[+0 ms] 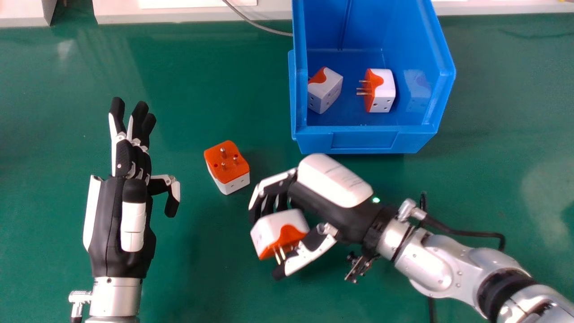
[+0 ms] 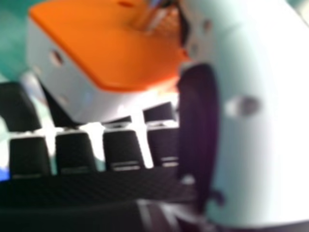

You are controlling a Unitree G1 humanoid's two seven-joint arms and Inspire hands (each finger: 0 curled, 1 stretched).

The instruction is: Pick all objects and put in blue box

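R hand had its fingers curled partway round an orange/wht plug adapter, thumb on the prong side — so mostly closed, w/ the adapter on the near side of the blue box. Another adapter sat prongs up on the grn table, btwn the hands. Two more, L one & R one, lay apart in the box. L hand was empty, fingers mostly straight, at the view's L.
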